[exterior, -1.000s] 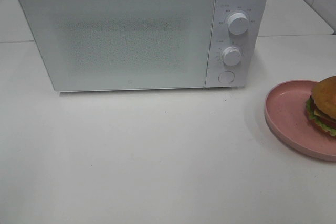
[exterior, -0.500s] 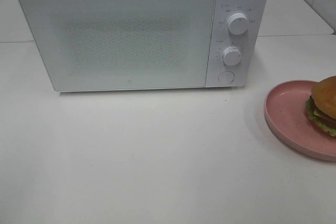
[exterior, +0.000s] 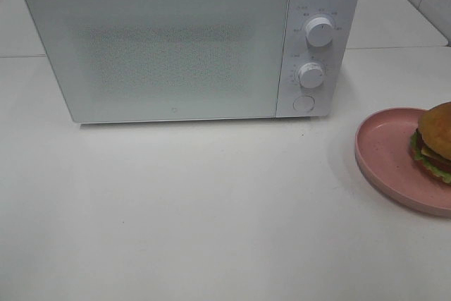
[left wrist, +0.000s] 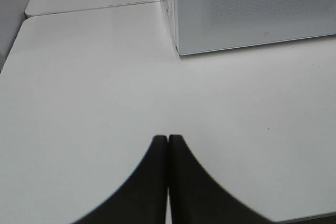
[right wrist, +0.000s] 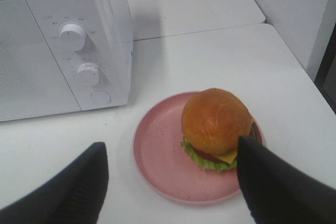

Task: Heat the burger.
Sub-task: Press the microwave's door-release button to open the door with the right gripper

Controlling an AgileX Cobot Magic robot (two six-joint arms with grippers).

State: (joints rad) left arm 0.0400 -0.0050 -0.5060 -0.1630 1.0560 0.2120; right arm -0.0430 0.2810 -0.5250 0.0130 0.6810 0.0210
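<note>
- The left hand (left wrist: 167, 145) is nearest, over bare white worktop (left wrist: 79, 93); its two dark fingers are pressed together with nothing between them.
- The right hand (right wrist: 172, 148) has its fingers spread wide and has hold of nothing. In its own wrist view the plate and the burger show in the gap between the fingers, and one finger's edge overlaps the burger's side. I cannot tell whether it touches.
- Neither hand shows in the high view.
- The burger (exterior: 437, 139) sits on a round pink speckled plate (exterior: 384, 149) at the right edge of the worktop (exterior: 211, 209). It sits on the plate's right part, leaving the left part bare. It is upright, its golden-brown bun on top, with green lettuce, a yellow cheese corner and reddish filling at the rim.
- Farther back and to the left, apart from the plate, stands a white microwave (exterior: 162, 47) with its door (exterior: 169, 54) shut.
- On its right-hand panel are an upper knob (exterior: 320, 32), a lower knob (exterior: 311, 74) and a round button (exterior: 303, 103) below them.
</note>
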